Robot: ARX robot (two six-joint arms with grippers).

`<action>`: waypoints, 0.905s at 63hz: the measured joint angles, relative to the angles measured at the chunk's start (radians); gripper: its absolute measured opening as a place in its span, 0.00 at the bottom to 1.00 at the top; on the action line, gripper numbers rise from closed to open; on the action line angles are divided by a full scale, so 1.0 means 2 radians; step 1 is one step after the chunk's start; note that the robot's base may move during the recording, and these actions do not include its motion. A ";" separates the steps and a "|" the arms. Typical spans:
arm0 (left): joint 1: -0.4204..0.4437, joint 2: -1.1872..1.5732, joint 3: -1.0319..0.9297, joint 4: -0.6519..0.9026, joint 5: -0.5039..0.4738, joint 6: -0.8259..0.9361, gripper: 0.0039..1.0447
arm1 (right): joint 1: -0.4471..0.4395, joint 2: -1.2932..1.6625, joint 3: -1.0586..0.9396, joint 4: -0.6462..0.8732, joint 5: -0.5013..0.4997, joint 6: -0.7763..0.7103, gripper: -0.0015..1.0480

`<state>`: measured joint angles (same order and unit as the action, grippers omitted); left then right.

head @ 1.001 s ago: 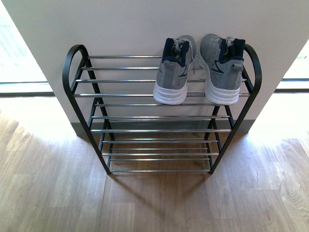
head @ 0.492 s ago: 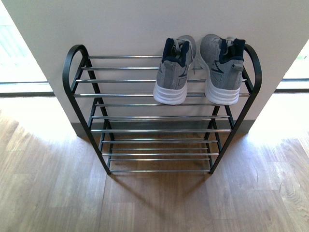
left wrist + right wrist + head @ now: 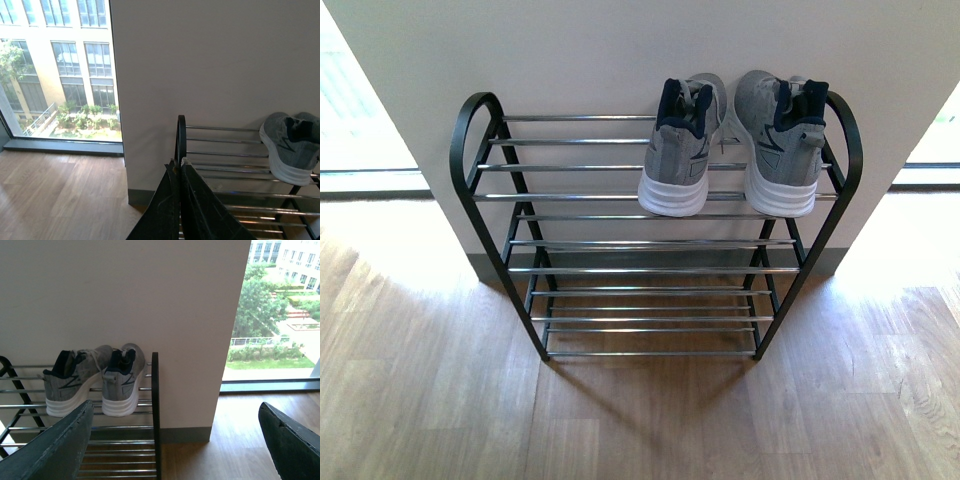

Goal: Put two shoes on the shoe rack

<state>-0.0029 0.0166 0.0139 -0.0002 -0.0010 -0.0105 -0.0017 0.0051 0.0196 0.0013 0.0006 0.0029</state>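
Floorboards of pale wood lie nearest. Left gripper is clenched on nothing; right gripper gapes wide, empty. At twelve o'clock stands a low black-framed shoe rack with chrome rods. Two grey knit sneakers with white soles sit on its top tier toward one o'clock, heels at the front rod, cream wall behind. Risk: an arm bumping the frame could tip them off the slick rods.

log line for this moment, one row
shoes: left grey sneaker and right grey sneaker side by side on shoe rack top tier | left gripper: shut, empty | right gripper: open, empty
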 joint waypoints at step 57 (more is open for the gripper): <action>0.000 0.000 0.000 0.000 0.000 0.001 0.91 | 0.000 0.000 0.000 0.000 0.000 0.000 0.91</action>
<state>-0.0029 0.0158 0.0139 -0.0002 -0.0002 -0.0090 -0.0017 0.0048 0.0196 0.0013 0.0002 0.0029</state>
